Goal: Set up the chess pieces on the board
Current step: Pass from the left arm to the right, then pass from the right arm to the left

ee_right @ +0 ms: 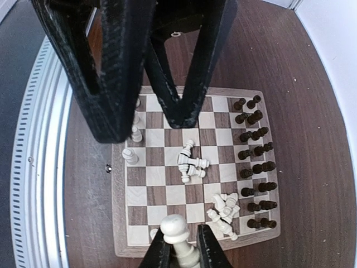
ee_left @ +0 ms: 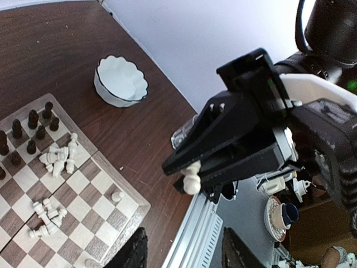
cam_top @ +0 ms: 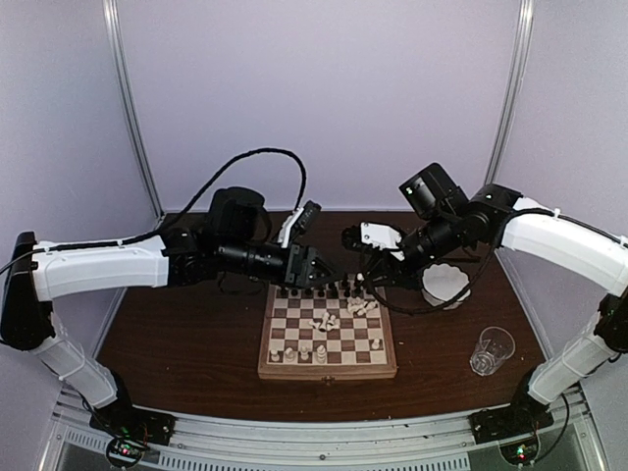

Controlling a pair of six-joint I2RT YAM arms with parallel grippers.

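The wooden board (cam_top: 327, 371) lies mid-table. Dark pieces (ee_right: 255, 162) stand in two rows along its far side. White pieces lie toppled in two heaps (ee_right: 191, 162) (ee_right: 226, 215) mid-board, and a few white pieces (ee_right: 130, 156) stand near the near edge. My right gripper (ee_right: 179, 245) is shut on a white pawn (ee_right: 177, 229) and holds it above the board's right edge. The pawn (ee_left: 191, 178) also shows in the left wrist view. My left gripper (cam_top: 322, 275) hovers over the board's far side, close to the right gripper (cam_top: 371, 280). Its fingers (ee_right: 111, 67) are open and empty.
A white scalloped bowl (cam_top: 446, 283) stands on the table to the right of the board's far corner. A clear glass cup (cam_top: 492, 350) stands at the near right. The metal rail (cam_top: 324, 432) runs along the table's near edge.
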